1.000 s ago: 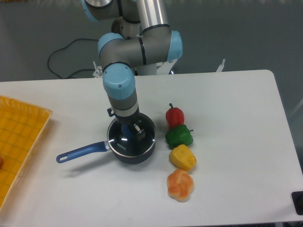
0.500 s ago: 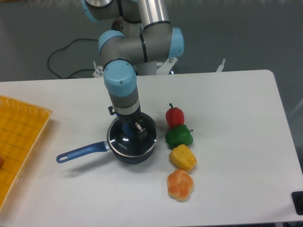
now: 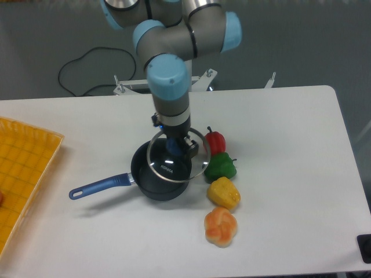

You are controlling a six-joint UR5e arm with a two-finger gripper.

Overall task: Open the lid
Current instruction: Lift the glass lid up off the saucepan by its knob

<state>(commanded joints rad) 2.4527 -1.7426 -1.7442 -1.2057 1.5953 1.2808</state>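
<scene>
On the white table [image 3: 278,191], left to right: a yellow tray [image 3: 23,168], a blue saucepan [image 3: 153,182] — above it the gripper [image 3: 177,146], jaws clenched on the knob, holds the lid [image 3: 174,165] lifted — then three peppers [image 3: 219,185] and a bread roll.

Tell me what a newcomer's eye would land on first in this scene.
First, the gripper holding the glass lid by its blue knob, lifted off and shifted right of the dark blue saucepan at the table's centre. Next, the column of toy food just right of the pan: red, green and yellow peppers and an orange-brown bread roll. A yellow tray sits at the left edge.
</scene>
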